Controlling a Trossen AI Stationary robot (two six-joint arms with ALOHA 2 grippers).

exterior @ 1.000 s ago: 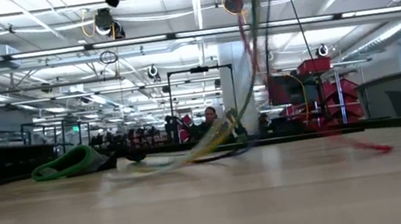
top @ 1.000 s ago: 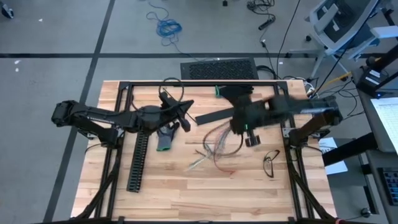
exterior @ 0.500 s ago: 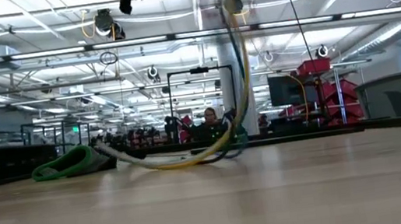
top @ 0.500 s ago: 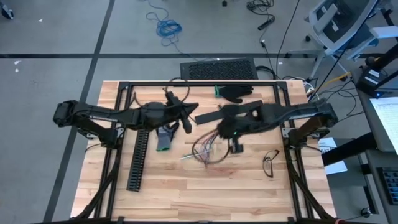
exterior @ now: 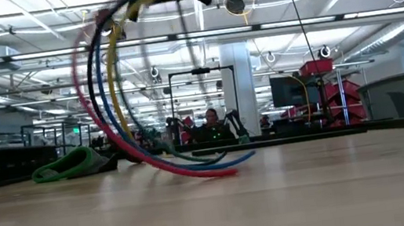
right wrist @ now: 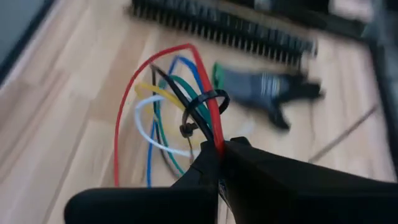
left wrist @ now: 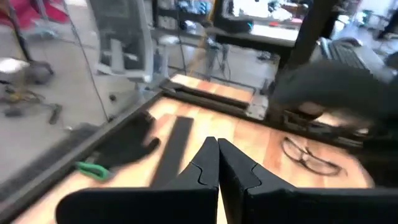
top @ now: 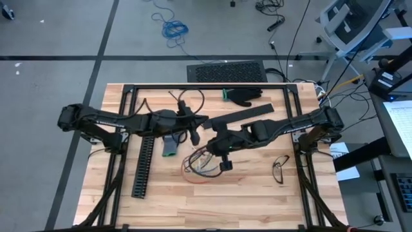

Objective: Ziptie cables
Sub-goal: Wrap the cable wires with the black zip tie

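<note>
We see the right gripper [right wrist: 219, 151] mid-table, jaws clenched on the cables [right wrist: 163, 118], which loop above the table [top: 257, 206]; the left gripper [left wrist: 217, 163] hovers nearby, jaws closed, empty.

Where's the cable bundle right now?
The cables hang looped from the shut right gripper over the table's middle in the high view, right of the grey glove and left of the eyeglasses.
</note>
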